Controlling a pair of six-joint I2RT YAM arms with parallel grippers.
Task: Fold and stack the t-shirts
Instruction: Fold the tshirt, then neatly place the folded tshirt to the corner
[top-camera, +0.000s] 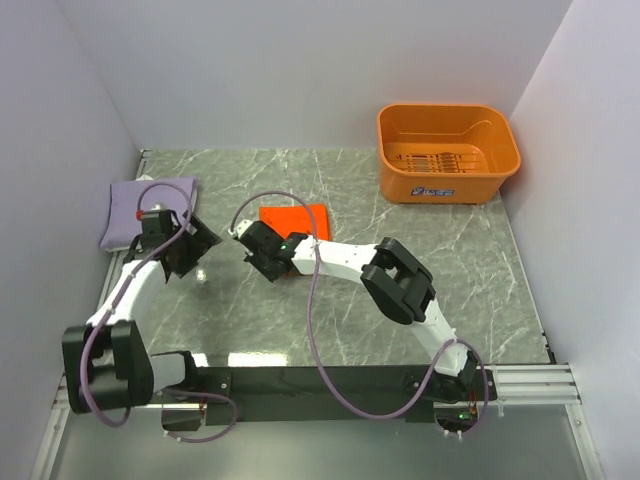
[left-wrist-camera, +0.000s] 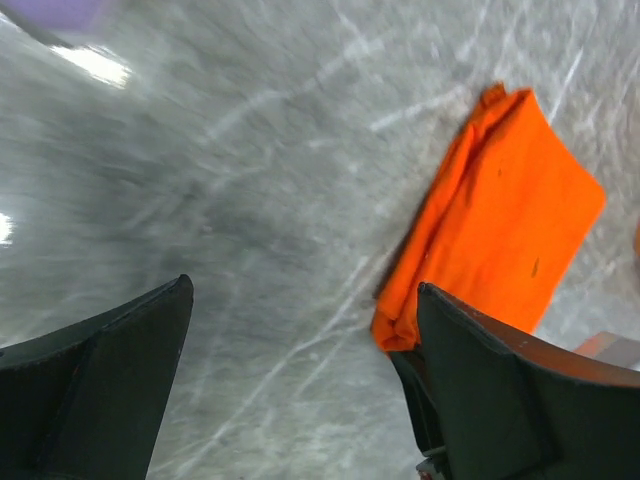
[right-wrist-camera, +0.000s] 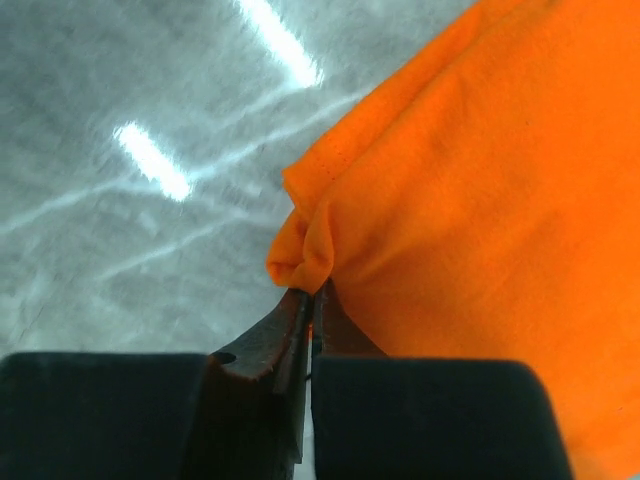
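Stacking looks to be the step in hand: both shirts lie folded, and the orange one must go onto the lavender one.

Handling notes:
- The left gripper (left-wrist-camera: 305, 288) is far left of the basket (top-camera: 447, 152) and just beside the lavender t-shirt (top-camera: 150, 208). Its fingers are spread wide with nothing between them.
- I would hold it off the lavender cloth. It could instead catch the orange shirt's free near corner, so the fold does not sag open.
- The right gripper (right-wrist-camera: 312, 298) is left of the basket and nearer the arms' bases. Its fingers are closed tight on a bunched corner of the orange t-shirt (right-wrist-camera: 480, 200).
- One pinched corner is a poor hold for a folded bundle. Lift low and drag rather than swing, going slowly leftward away from the basket. Release only with the edges squared over the lavender one.

Appearance:
- Lavender t-shirt: a flat pale rectangle at the left edge of the table (top-camera: 350, 330), farthest from the basket.
- Orange t-shirt: bright, a compact folded rectangle between the lavender one and the basket. Its layered edges show in the left wrist view, and the cloth is puckered at the pinch.
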